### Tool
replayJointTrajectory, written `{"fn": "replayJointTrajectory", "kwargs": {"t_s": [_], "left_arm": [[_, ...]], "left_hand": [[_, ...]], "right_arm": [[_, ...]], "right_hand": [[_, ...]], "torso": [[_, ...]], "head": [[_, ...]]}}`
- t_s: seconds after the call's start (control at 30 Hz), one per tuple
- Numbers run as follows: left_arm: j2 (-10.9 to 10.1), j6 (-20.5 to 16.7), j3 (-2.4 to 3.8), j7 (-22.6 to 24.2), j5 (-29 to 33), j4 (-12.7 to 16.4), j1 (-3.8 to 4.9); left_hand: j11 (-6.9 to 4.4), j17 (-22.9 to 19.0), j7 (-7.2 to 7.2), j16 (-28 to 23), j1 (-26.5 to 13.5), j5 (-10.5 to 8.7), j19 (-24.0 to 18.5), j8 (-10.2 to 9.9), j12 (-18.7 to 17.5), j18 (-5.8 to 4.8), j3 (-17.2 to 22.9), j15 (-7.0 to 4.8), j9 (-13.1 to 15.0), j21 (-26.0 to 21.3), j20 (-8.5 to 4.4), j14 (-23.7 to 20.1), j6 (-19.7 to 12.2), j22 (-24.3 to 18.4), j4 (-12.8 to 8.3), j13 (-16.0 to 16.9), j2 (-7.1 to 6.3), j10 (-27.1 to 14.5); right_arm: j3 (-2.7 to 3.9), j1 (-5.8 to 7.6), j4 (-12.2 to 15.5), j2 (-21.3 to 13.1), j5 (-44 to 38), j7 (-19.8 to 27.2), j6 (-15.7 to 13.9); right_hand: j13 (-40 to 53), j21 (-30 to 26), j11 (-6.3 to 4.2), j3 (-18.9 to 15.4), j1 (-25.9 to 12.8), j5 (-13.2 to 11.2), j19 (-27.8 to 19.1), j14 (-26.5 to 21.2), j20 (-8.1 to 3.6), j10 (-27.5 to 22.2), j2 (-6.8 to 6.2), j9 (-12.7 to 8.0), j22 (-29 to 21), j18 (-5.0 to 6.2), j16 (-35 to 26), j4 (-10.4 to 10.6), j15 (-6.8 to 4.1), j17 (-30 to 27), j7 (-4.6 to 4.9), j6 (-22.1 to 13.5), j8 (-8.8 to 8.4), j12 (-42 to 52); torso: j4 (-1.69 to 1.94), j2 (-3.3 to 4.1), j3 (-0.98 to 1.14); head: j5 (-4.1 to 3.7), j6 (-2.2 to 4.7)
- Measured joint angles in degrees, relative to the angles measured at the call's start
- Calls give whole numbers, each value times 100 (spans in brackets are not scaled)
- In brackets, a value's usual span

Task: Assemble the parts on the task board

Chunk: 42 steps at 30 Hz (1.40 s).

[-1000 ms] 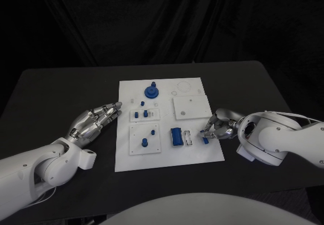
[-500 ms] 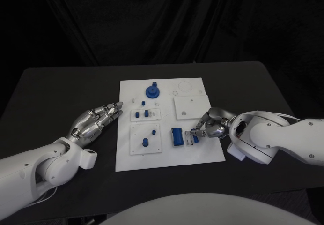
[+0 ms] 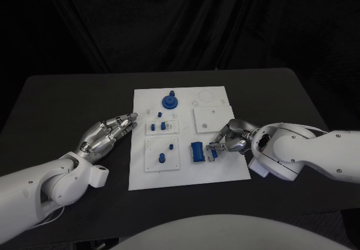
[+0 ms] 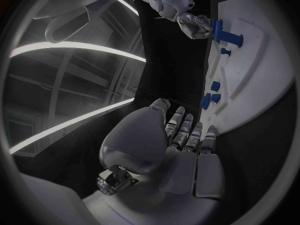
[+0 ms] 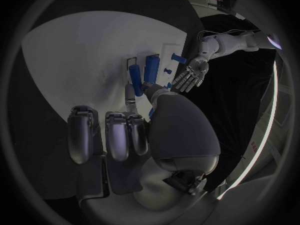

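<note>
The white task board [image 3: 188, 169] lies mid-table. My right hand [image 3: 229, 139] hovers over the board's right side and pinches a small blue part [image 3: 213, 152] between thumb and a finger. That part sits just right of a larger blue block [image 3: 196, 151] in its slot. In the right wrist view, thumb and a fingertip [image 5: 129, 92] hold the small blue part beside the block. My left hand [image 3: 108, 133] lies open at the board's left edge, fingers straight and holding nothing; the left wrist view shows its fingers [image 4: 187, 132] pointing at the board [image 4: 262, 85].
A blue round part with a knob [image 3: 169, 101] stands at the board's far end. Small blue pieces [image 3: 157, 126] sit on the left middle plate, and two pegs [image 3: 161, 158] on the near left plate. A plain white square plate [image 3: 210, 119] lies right of centre. Black table all round.
My right hand has moved slightly left with the small blue part, closer to the blue block. The left hand has stayed still.
</note>
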Motion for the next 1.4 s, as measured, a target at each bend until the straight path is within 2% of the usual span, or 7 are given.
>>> {"fn": "replayJointTrajectory", "kwargs": {"t_s": [0.13, 0.2, 0.37, 0.57, 0.8, 1.17, 1.4], "left_arm": [[-9, 0, -1, 0, 0, 7, 0], [-13, 0, -1, 0, 0, 9, 0], [-17, 0, -1, -1, 0, 12, -1], [-17, 0, -1, -2, 0, 12, -1], [-15, 1, -1, -2, 0, 7, -1], [-8, 6, -1, -1, 0, -3, -1], [-6, 11, -1, -1, 0, -6, -1]], "left_hand": [[0, 0, 0, 0, 0, 0, 0, 0, 0, 0, 0, 0, 0, 0, 0, 0, 0, 0, 0, 0, 0, 0], [0, 0, 0, 0, 0, 0, 0, 0, 0, 0, 0, 0, 0, 0, 0, 0, 0, 0, 0, 0, 0, 0], [0, 0, 0, 0, 0, 0, 0, 0, 0, 0, 0, 0, 0, 0, 0, 0, 0, 0, 0, 0, 0, 0], [0, 0, 0, 0, 0, 0, 0, 0, 0, 0, 0, 0, 0, 0, 0, 0, 0, 0, 0, 0, 0, 0], [0, 0, 0, 0, 0, 0, 0, 0, 0, 0, 0, 0, 0, 0, 0, 0, 0, 0, 0, 0, 0, 0], [0, 0, 0, 0, 0, 0, 0, 0, 0, 0, 16, 0, 0, 0, 0, 0, 0, 0, 16, 0, 0, 0], [0, 0, 0, 0, 0, 0, 0, 0, 0, 0, 15, 0, 0, 0, 0, 0, 0, 0, 16, 0, 0, 0]], "right_arm": [[0, 0, -37, 34, 12, -6, 19], [0, 0, -48, 40, 14, -11, 34], [-1, -4, -61, 43, 18, -33, 87], [-1, -9, -66, 58, 22, -67, 152], [-1, -25, -68, 63, 24, -101, 216], [-2, -36, -84, 70, -1, -149, 269], [-2, -39, -86, 65, -95, -176, 274]], "right_hand": [[0, -35, 0, 8, -64, -19, 0, 0, 0, 0, -15, 0, 0, 0, -23, -7, 0, 0, -22, -26, -11, 0], [0, -35, 0, 138, -91, -20, 0, 0, 0, 0, -25, 0, 0, 0, -23, -107, 0, 0, -5, -59, -16, 0], [-1, -63, 0, 139, -166, 92, 0, 0, 0, 0, -31, 0, 0, 0, -23, -108, 0, 0, 2, -65, -20, 0], [-1, -88, 0, 143, -285, 102, 0, 0, 0, -1, -41, 23, -1, 0, -23, -114, 0, 0, 4, -105, -24, 0], [-2, -90, 0, -188, -593, 39, 0, 0, 0, 0, -52, 22, -1, 0, -45, 38, 0, 0, 41, -145, -7, 0], [-2, -147, 0, -821, -994, -669, 0, 0, 0, -1, 3, -22, -1, 0, -63, 434, 0, 0, 62, -166, -54, 0], [-3, -147, 21, -893, -1009, -747, 0, 0, 0, -22, 5, -25, -1, 0, -66, 480, 0, 0, 75, -179, -74, 0]], "torso": [[-1, -1, 0], [-1, -1, 0], [1, -1, 0], [1, -4, -2], [-4, -4, -3], [-8, -5, 3], [-8, -5, 3]], "head": [[4, 0], [6, 0], [7, 0], [8, 0], [14, 0], [15, 0], [18, 0]]}}
